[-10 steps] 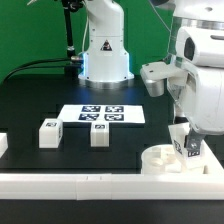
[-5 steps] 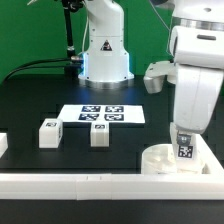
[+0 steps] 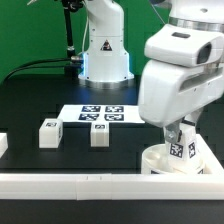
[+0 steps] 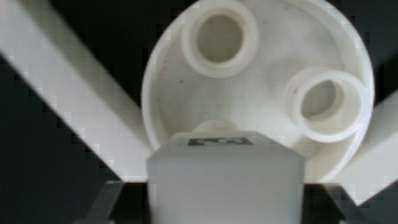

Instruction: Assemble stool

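Observation:
The round white stool seat point(image 3: 160, 162) lies at the exterior view's right, by the front rail. A short white leg point(image 3: 179, 150) with a black-and-white tag stands upright on the seat. My gripper point(image 3: 180, 143) comes down from above and is shut on this leg. In the wrist view the leg point(image 4: 222, 175) fills the gap between the dark fingers point(image 4: 125, 205). Its far end meets the seat point(image 4: 267, 60) at a socket. Two open round sockets point(image 4: 222, 38) point(image 4: 326, 105) show on the seat's face. Two more tagged legs point(image 3: 49, 133) point(image 3: 98, 135) stand loose at the exterior view's left.
The marker board point(image 3: 100, 114) lies flat in the middle, behind the loose legs. A long white rail point(image 3: 80, 183) runs along the front edge. The arm's base point(image 3: 105, 50) stands at the back. A white part point(image 3: 3, 145) shows at the left edge.
The jaws have closed onto the upright leg. The wrist has turned, so the arm's bulky white body now swings toward the exterior view's left. The leg stays on the seat.

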Robot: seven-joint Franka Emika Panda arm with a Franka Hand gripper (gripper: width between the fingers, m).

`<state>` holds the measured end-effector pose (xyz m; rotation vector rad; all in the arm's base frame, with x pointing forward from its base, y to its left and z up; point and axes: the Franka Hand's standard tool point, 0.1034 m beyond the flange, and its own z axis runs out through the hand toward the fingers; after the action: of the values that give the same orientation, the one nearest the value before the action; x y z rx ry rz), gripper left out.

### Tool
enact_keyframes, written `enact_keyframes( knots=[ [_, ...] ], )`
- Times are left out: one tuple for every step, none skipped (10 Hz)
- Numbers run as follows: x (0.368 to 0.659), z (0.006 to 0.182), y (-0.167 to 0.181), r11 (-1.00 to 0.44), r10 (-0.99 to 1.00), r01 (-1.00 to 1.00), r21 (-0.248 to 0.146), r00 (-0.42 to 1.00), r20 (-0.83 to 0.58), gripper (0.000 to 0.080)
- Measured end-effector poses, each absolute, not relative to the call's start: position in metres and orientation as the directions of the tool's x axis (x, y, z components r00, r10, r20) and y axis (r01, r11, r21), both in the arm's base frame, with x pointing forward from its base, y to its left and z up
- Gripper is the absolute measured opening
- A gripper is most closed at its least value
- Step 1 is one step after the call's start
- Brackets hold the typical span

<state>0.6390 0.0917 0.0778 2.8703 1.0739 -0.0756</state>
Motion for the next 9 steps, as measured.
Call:
enact_keyframes(
  knots=[
    [0.6381, 0.078, 0.0947, -0.85, 0.52, 0.524, 0.057, 0.851, -0.065, 0.034],
    [0.6386, 0.0785, 0.0973, -0.932, 0.357, 0.36, 0.047, 0.932, -0.063, 0.034],
    [0.6401, 0.0803, 0.096, -0.968, 0.248, 0.25, 0.021, 0.966, -0.071, 0.034],
    [0.6417, 0.0826, 0.0911, -0.981, 0.192, 0.193, 0.004, 0.978, -0.076, 0.034],
    [0.6419, 0.0827, 0.0902, -0.986, 0.165, 0.166, 0.006, 0.983, -0.076, 0.034],
    [0.6413, 0.0817, 0.0916, -0.995, 0.097, 0.098, 0.011, 0.992, -0.076, 0.034],
    [0.6411, 0.0815, 0.0918, -1.0, 0.017, 0.018, 0.017, 0.997, -0.076, 0.034],
    [0.641, 0.0813, 0.0919, -0.999, -0.049, -0.048, 0.022, 0.996, -0.075, 0.034],
    [0.6409, 0.0811, 0.092, -0.994, -0.106, -0.104, 0.026, 0.992, -0.074, 0.034]
  ],
)
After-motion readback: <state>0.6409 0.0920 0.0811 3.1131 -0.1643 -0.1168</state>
